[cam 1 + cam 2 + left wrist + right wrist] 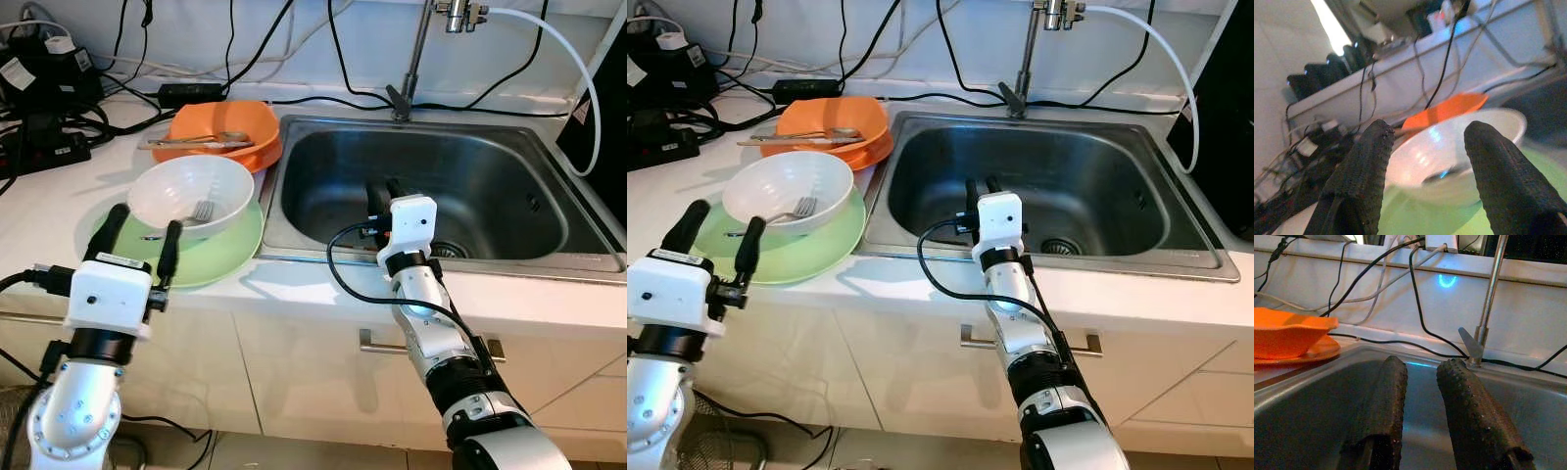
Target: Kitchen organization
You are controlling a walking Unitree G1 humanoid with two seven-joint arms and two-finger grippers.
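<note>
A white bowl (186,191) with a fork (200,212) inside rests on a light green plate (220,257) on the counter left of the sink. Behind it an orange bowl (227,125) holding cutlery sits on an orange plate. My left gripper (142,237) is open at the near edge of the green plate, its fingers (1366,171) pointing at the white bowl (1459,147) without touching it. My right gripper (385,192) hangs over the front of the steel sink (529,181), fingers (1388,396) slightly apart with nothing between them.
A faucet (419,54) with a white hose stands behind the sink. Black cables and power adapters (44,98) crowd the back left of the counter. The drain (449,249) lies on the sink floor. Cabinet handles run below the counter edge.
</note>
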